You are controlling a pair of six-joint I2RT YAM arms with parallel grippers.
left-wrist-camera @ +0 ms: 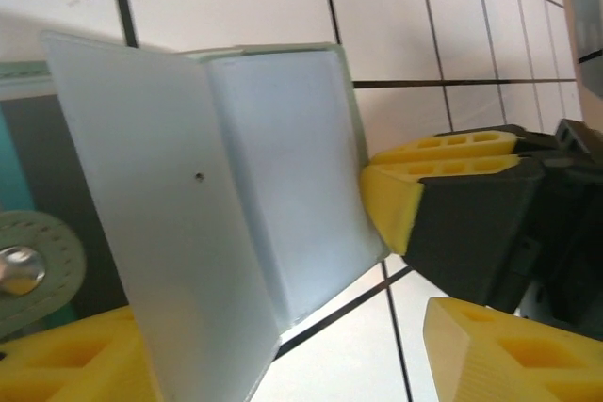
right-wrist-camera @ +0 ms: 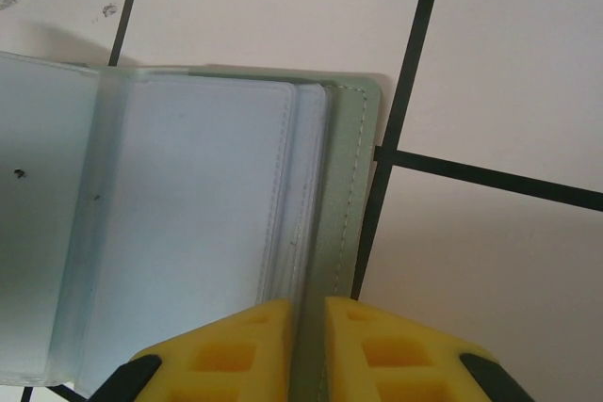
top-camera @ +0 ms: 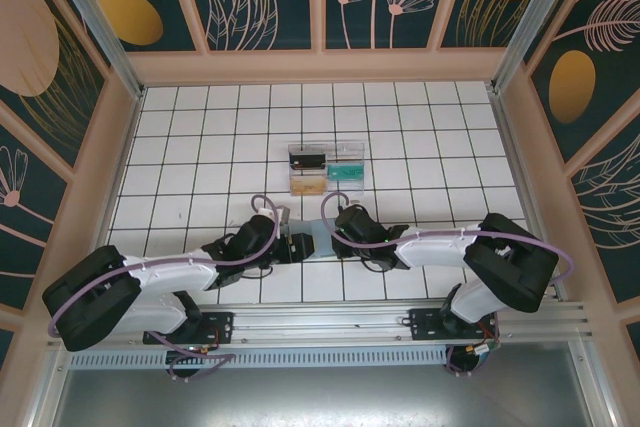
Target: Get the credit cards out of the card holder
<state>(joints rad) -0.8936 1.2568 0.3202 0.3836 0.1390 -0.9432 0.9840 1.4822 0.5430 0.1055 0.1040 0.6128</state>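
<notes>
The card holder (top-camera: 312, 244) lies open on the tiles between both arms. Its frosted clear sleeves (left-wrist-camera: 273, 176) stand fanned up, and I see no card inside them. My right gripper (right-wrist-camera: 309, 313) is part open over the grey-green cover edge (right-wrist-camera: 350, 195); from the left wrist view its yellow fingers (left-wrist-camera: 443, 152) are at the holder's right side. My left gripper (left-wrist-camera: 283, 350) is open, one finger on each side of a raised sleeve. A dark and teal flat surface (left-wrist-camera: 21, 167) shows behind the sleeves; I cannot tell if it is a card. Dark (top-camera: 308, 158), teal (top-camera: 346, 173) and tan (top-camera: 308, 185) cards lie in the tray.
A clear plastic compartmented tray (top-camera: 352, 152) sits just beyond the grippers, mid-table. A round green snap tab (left-wrist-camera: 24, 265) of the holder shows at the left. Wooden walls (top-camera: 118, 162) frame the white tiled table on three sides.
</notes>
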